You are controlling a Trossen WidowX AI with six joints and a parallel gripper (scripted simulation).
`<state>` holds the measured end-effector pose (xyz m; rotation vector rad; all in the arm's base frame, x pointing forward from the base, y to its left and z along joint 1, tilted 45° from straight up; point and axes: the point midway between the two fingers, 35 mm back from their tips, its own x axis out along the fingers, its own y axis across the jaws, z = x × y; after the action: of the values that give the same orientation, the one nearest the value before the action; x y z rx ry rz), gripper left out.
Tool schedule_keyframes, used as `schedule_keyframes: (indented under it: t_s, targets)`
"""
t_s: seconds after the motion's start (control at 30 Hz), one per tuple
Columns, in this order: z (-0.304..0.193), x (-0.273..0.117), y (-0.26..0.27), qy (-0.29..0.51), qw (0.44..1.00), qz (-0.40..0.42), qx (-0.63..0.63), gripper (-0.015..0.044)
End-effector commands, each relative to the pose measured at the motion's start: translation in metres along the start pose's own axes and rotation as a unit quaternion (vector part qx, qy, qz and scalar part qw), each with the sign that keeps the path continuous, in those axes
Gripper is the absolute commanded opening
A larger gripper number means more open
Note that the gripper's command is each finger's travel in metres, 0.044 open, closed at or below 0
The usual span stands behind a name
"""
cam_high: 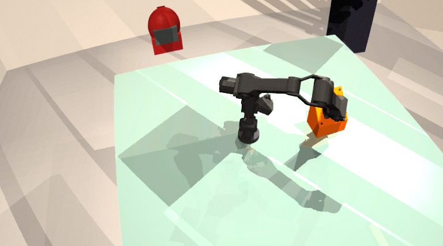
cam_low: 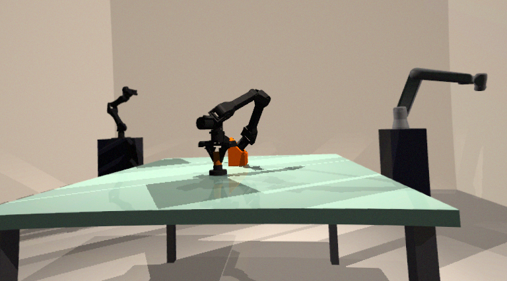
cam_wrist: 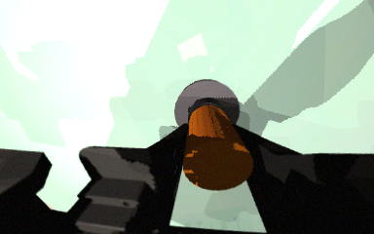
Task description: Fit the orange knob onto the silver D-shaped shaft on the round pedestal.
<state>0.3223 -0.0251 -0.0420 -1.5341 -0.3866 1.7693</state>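
The orange knob (cam_low: 217, 156) (cam_wrist: 218, 163) stands upright between the fingers of my gripper (cam_low: 217, 161) (cam_wrist: 208, 128), which is shut on its sides. The knob is over the middle of the dark round pedestal (cam_high: 255, 137) (cam_low: 218, 172) (cam_wrist: 206, 89). In the exterior view its lower end meets the pedestal's raised centre, with no gap that I can see. The silver shaft does not show in any view. The hole and the flat sides are hidden, so their alignment cannot be seen. In the top view the wrist and gripper cover the knob.
An orange block-shaped housing (cam_high: 326, 125) (cam_low: 237, 156) is at the arm's base, on the pale green table (cam_high: 146, 223) (cam_low: 299, 203). A red domed object (cam_high: 164, 21) is beyond the table edge. Two other arms (cam_low: 119, 113) (cam_low: 441, 75) stand on dark columns away from the table.
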Motion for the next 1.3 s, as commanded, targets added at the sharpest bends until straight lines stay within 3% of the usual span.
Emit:
schedule_keyframes:
  t_s: [0.0,0.33,0.9,1.1,1.27]
  targets:
    - [0.001,0.004,0.0,-0.002,1.0,-0.002,0.009,0.0]
    - [0.0,0.002,0.0,-0.001,1.0,0.0,0.007,0.0]
    - [0.0,0.002,0.0,-0.001,1.0,0.0,0.007,0.044]
    - [0.0,0.0,0.0,-0.001,1.0,0.0,0.007,0.044]
    - [-0.003,-0.069,0.001,0.0,1.0,0.002,0.009,0.044]
